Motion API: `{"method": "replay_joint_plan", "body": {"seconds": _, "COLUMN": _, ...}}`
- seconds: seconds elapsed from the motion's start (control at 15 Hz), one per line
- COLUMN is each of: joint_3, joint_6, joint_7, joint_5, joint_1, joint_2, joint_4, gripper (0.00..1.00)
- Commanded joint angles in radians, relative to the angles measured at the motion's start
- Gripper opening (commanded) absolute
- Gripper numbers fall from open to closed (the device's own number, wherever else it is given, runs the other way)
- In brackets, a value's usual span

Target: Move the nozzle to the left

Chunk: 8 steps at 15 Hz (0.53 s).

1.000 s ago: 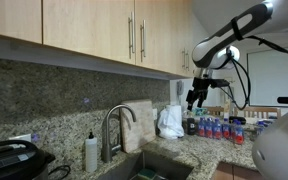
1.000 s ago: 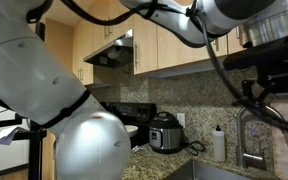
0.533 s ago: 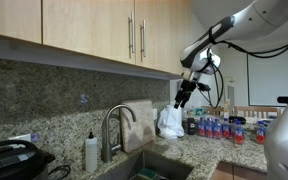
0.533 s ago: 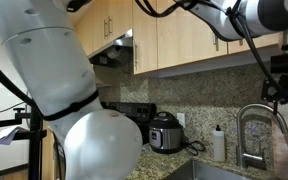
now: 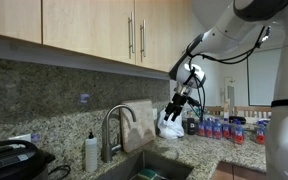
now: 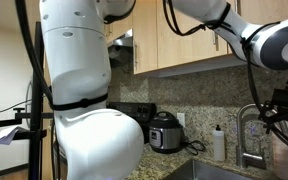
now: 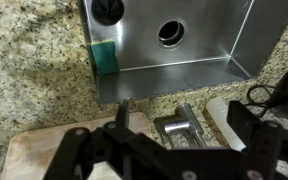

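Nozzle (image 5: 107, 135), just one, beside one white soap bottle (image 5: 91, 152)

In an exterior view the nozzle (image 5: 106, 135) arches over the sink (image 5: 159, 166) with a white soap bottle (image 5: 91, 152) just beside it. The gripper (image 5: 174, 113) hangs close to the nozzle, on the side away from that bottle, in front of a white bag (image 5: 170, 125). Farther from the nozzle stands a row of small bottles (image 5: 216, 128).

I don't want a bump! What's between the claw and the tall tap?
Only air between gripper and nozzle in an exterior view; a tan board sits behind.
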Motion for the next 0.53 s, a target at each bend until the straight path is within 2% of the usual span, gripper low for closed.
{"method": "replay_joint_plan", "body": {"seconds": 0.0, "joint_3": 0.077, "joint_6": -0.051, "joint_7": -0.071, "joint_5": 0.129, "joint_1": -0.082, "joint_2": 0.171, "joint_4": 0.099, "gripper": 1.00}}
{"method": "replay_joint_plan", "body": {"seconds": 0.2, "joint_3": 0.176, "joint_6": -0.171, "joint_7": -0.246, "joint_5": 0.194, "joint_1": -0.178, "joint_2": 0.236, "joint_4": 0.199, "gripper": 1.00}}
{"method": "replay_joint_plan", "body": {"seconds": 0.33, "joint_3": 0.230, "joint_6": -0.211, "joint_7": -0.332, "joint_5": 0.189, "joint_1": -0.251, "joint_2": 0.241, "joint_4": 0.247, "gripper": 1.00}}
{"method": "replay_joint_plan", "body": {"seconds": 0.4, "joint_3": 0.247, "joint_6": -0.215, "joint_7": -0.355, "joint_5": 0.184, "joint_1": -0.279, "joint_2": 0.245, "joint_4": 0.265, "gripper": 1.00}}
{"method": "replay_joint_plan", "body": {"seconds": 0.47, "joint_3": 0.277, "joint_6": -0.176, "joint_7": -0.260, "joint_5": 0.157, "joint_1": -0.276, "joint_2": 0.233, "joint_4": 0.224, "gripper": 1.00}}
